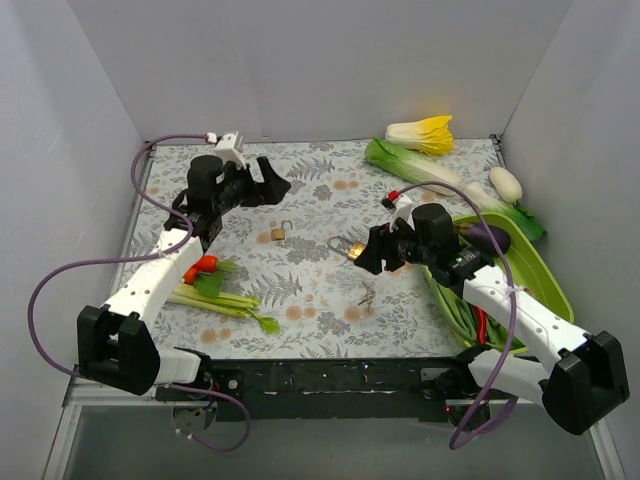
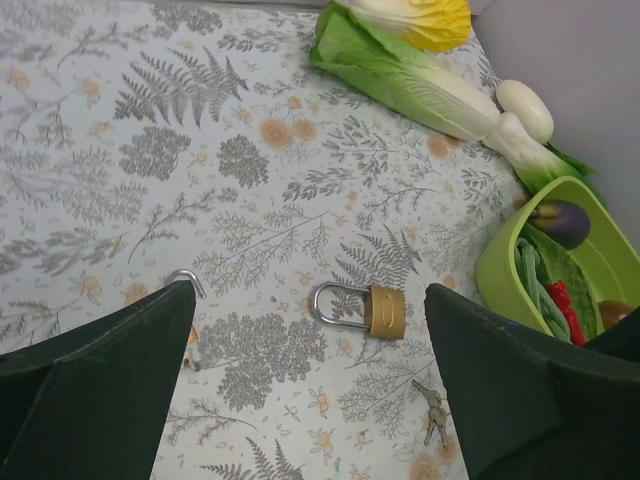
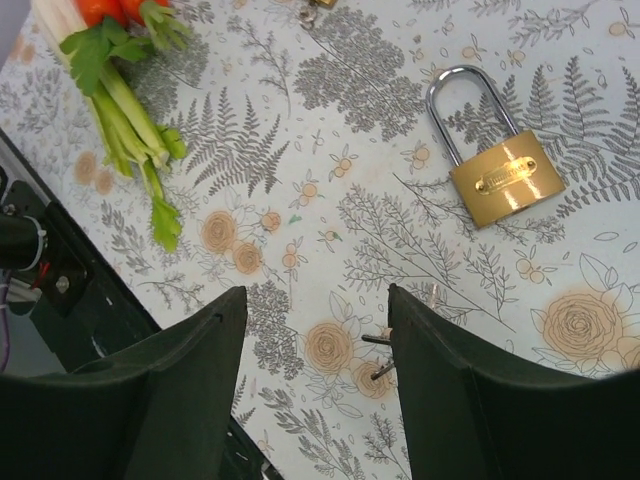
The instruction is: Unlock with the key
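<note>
Right wrist view: right end effector (image 3: 315, 305) partly open, empty, above the key (image 2: 432, 408) on the table (image 3: 300, 150); left end effector (image 2: 310, 298) spread wide, holding nothing

Key (image 2: 432, 409) just in front of the larger padlock (image 2: 360, 309); smaller padlock (image 1: 280, 233) to its left.

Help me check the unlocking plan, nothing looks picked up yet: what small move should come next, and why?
Probably lower the right gripper onto the key and close on it. Both it and the left gripper stand open and empty, the key lies on the table close by that gripper, and the larger brass padlock beside it looks shut.
</note>
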